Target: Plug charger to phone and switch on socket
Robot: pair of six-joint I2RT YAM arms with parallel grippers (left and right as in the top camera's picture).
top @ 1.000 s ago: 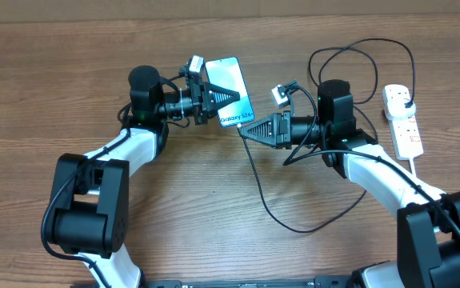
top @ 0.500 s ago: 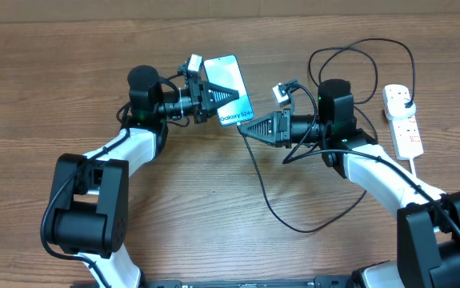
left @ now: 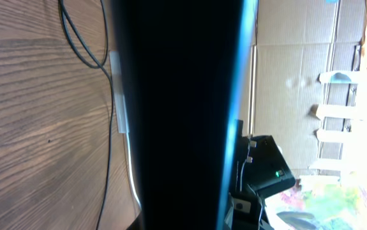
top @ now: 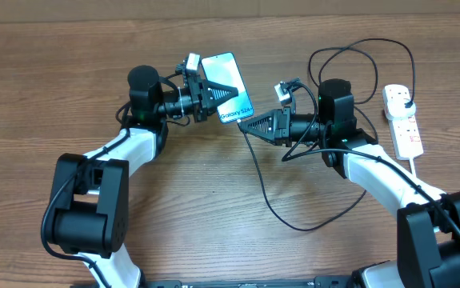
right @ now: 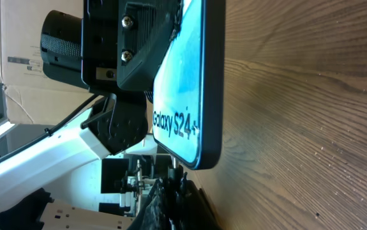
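Observation:
The phone (top: pixel 228 86) has a light blue screen with small text at its bottom edge and is held tilted above the table. My left gripper (top: pixel 212 93) is shut on its left side. In the left wrist view the phone's dark body (left: pixel 177 115) fills the middle. My right gripper (top: pixel 246 126) is shut on the charger's small connector tip (right: pixel 172 167), which sits right at the phone's bottom edge (right: pixel 189 156). The black charger cable (top: pixel 263 200) loops over the table to the white socket (top: pixel 406 128) at the far right, where a black plug (top: pixel 406 99) sits.
The socket's thick white cord (top: pixel 418 170) runs toward the front right. Cable loops (top: pixel 358 56) lie behind my right arm. Cardboard boxes (left: pixel 298 76) stand beyond the table. The wooden table (top: pixel 54 96) shows bare wood at the left.
The phone and my left gripper have shifted slightly up and to the left. My right gripper has edged up with the connector, staying at the phone's bottom edge.

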